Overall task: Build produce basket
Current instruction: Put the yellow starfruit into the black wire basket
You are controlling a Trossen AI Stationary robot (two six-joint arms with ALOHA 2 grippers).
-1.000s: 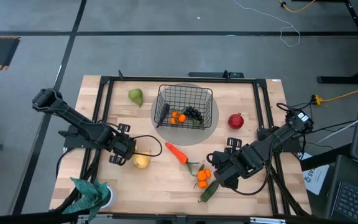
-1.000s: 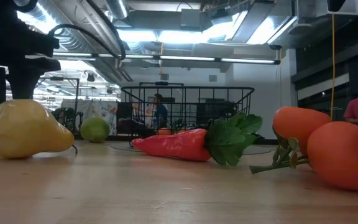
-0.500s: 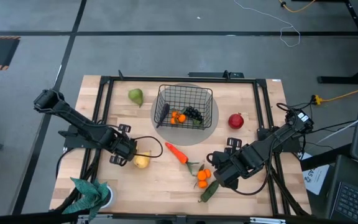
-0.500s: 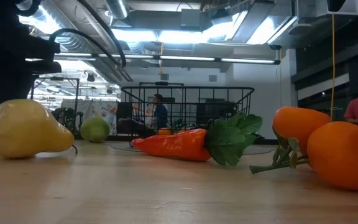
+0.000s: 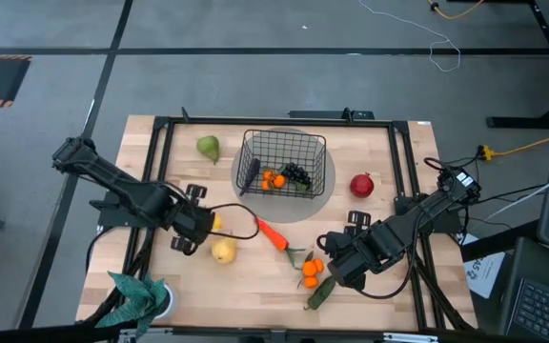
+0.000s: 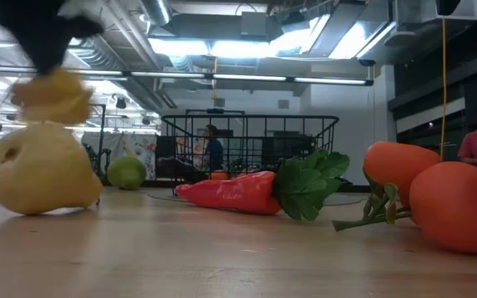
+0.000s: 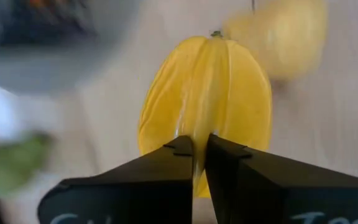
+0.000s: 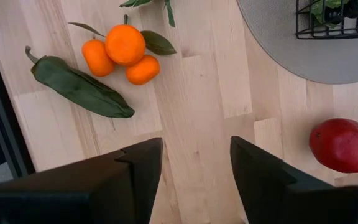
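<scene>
Yellow ridged starfruit (image 7: 207, 112) clamped in left gripper (image 5: 201, 227), lifted clear of table (image 5: 255, 286); yellow pear (image 5: 223, 252) lying just below. Right gripper (image 5: 336, 262), fingers apart, waiting near oranges (image 5: 311, 270) and green pepper (image 5: 319, 292). Farther off, wire basket (image 5: 284, 143) already holding oranges and grapes. Best carried level, released low over basket.

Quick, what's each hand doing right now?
Left hand: closed on a ridged yellow fruit, lifted off the table.
Right hand: open, holding nothing.

High view looks straight down; low view sits level at tabletop; both share the carrot (image 5: 271, 234) and basket (image 5: 283, 164).
</scene>
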